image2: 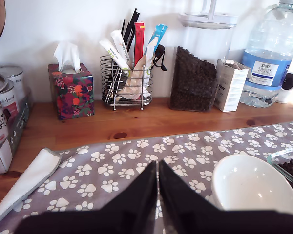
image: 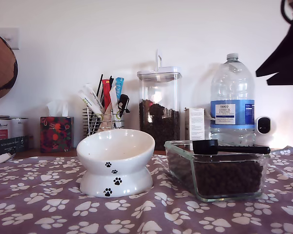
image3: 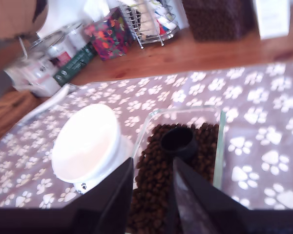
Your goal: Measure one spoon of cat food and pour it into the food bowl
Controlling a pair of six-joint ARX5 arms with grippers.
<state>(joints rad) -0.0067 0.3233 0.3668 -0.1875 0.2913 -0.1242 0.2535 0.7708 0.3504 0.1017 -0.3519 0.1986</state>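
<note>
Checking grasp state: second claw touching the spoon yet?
Apart. The second wrist view shows my second claw above the kibble, its open tips short of the spoon.

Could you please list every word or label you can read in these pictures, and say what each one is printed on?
"TESCO": on the blue label of the water bottle.
"ASHBECK ENGLISH": same label, partly legible; the smaller print beneath is too small to read.
White carton: print too small.
Sachets in the wire basket: lettering blurred.
Tins: labels unreadable.

We see the black spoon (image: 219,146) lying across the rim of a clear glass dish (image: 183,161) full of dark brown cat food (image: 227,176), beside the empty white paw-printed food bowl (image: 116,163) on its pedestal.
</note>
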